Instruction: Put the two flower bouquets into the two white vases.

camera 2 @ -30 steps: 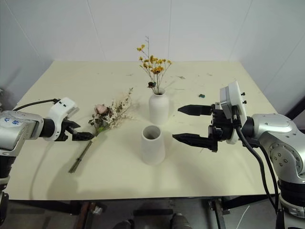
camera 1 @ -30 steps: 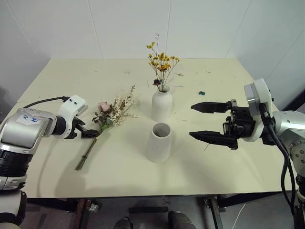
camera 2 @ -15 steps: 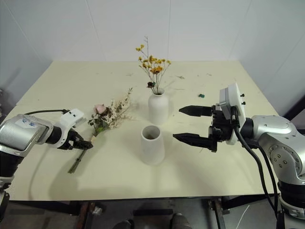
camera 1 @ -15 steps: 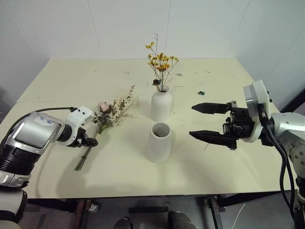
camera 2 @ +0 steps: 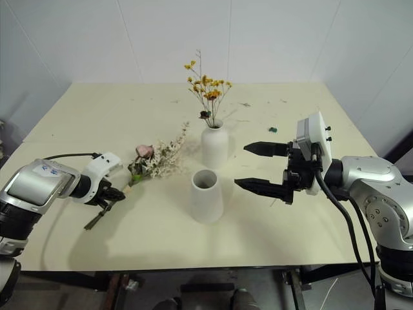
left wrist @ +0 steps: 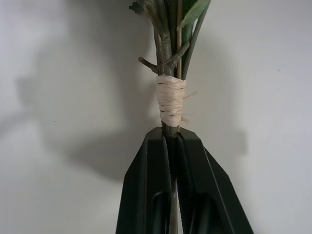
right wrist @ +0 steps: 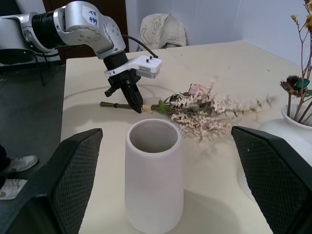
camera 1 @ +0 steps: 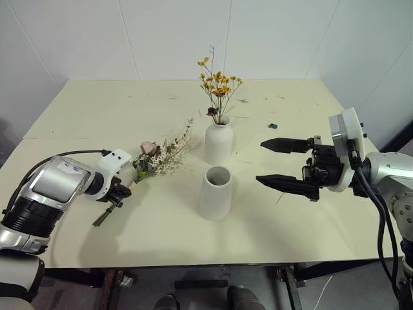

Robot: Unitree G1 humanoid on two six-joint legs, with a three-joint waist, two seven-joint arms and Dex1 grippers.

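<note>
The pink-rose bouquet lies on the table left of the vases, heads pointing toward them. My left gripper is shut on its stems, just below the raffia tie. The yellow-orange sprig stands in the bottle-shaped white vase. In front of that stands the wide-mouthed white vase, with nothing inside. My right gripper hovers open to the right of the vases, pointing at them, its fingers either side of the wide vase in the right wrist view.
A small dark green scrap lies on the table behind my right gripper. The cream table ends close to the front, and white walls stand behind it. A cloth-draped chair is off the table's left side.
My left gripper sank onto the bouquet's stems and shut on them. The bouquet shifted a little, its heads swinging toward the vases. The right arm held still.
</note>
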